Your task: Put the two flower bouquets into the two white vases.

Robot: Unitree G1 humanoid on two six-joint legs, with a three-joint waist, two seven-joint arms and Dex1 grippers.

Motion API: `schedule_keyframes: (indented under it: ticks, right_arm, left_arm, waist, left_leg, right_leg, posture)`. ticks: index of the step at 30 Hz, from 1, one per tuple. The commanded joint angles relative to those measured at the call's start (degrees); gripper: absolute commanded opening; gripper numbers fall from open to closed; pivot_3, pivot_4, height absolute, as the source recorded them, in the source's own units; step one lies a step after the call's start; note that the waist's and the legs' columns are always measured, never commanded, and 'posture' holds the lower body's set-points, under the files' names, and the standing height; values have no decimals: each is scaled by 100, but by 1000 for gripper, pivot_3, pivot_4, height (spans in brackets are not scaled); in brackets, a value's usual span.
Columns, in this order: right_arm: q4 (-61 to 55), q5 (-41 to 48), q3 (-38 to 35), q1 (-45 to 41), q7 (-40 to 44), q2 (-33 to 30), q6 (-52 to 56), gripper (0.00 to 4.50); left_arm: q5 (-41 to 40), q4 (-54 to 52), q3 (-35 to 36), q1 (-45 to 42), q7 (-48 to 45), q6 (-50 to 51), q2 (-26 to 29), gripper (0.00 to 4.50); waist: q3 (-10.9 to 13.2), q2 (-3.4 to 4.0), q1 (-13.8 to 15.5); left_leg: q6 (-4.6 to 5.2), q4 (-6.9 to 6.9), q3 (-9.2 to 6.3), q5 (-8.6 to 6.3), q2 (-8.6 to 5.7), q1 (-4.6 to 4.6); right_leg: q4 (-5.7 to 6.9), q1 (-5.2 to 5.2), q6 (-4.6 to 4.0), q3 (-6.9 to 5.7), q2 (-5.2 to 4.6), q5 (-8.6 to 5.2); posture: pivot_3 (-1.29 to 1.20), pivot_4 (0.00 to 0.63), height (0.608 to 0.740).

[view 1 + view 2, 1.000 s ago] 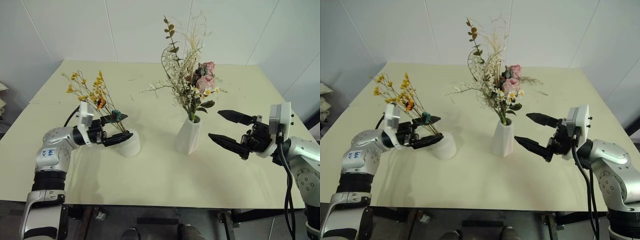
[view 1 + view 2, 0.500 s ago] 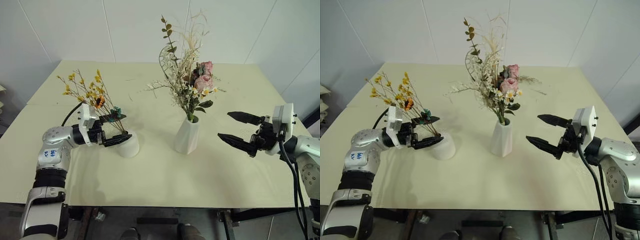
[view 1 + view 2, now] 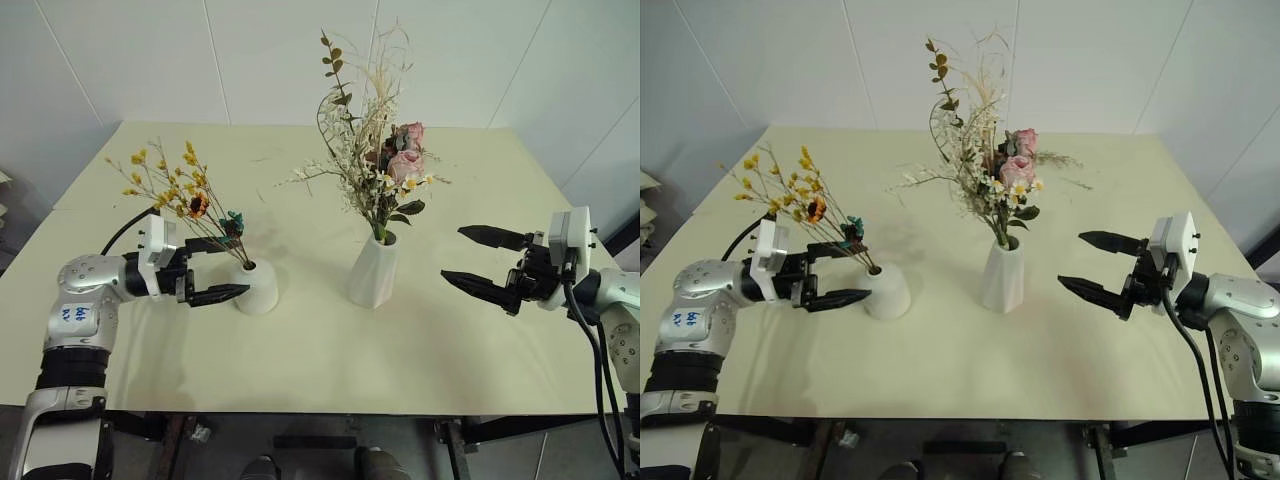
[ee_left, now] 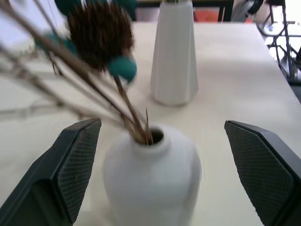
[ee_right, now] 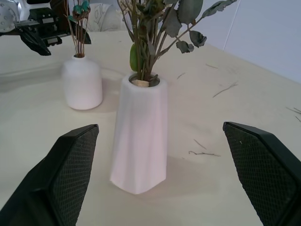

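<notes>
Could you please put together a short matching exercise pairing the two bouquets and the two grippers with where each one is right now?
1. large rose bouquet
2. small yellow-orange bunch
3. left gripper
4. right gripper

A. open, beside the short vase
B. standing in the tall vase
C. open, apart from the tall vase
D. stems in the short vase

Pairs: 1-B, 2-D, 3-A, 4-C

place: a bare test room, my lab
evidence: plain white panel walls [image 3: 130, 60] beyond my fingers, one cream table [image 3: 320, 350] beneath them
</notes>
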Motion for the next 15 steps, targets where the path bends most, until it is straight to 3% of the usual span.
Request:
schedule_keyframes:
  ticks: [1,7,15]
  right_arm:
    - [59,3,-208,-118,120,-134,-176,4500]
    - [104,-77,-222,-97,188,-150,-259,4500]
    - [0,-48,-471,75,480,-582,-230,4500]
  left_arm:
    - [100,-16,64,57,-50,-124,235,4494]
    - [-140,-249,244,253,-171,66,521,4494]
    - [-988,-1499,626,597,-262,921,718,4494]
  waist:
    - [0,0,3]
    - [1,1,3]
    - [4,6,3]
  left_leg:
    - [0,1,0,0,0,0]
    - [0,0,1,0,0,0]
    - [-2,-1,1,-2,3,0]
  right_leg:
    - [0,0,0,0,0,0]
    - [0,0,-1,0,0,-1]
    - [1,0,-3,0,0,-2]
  posture:
    - [0,150,740]
    - [0,150,740]
    - [0,150,740]
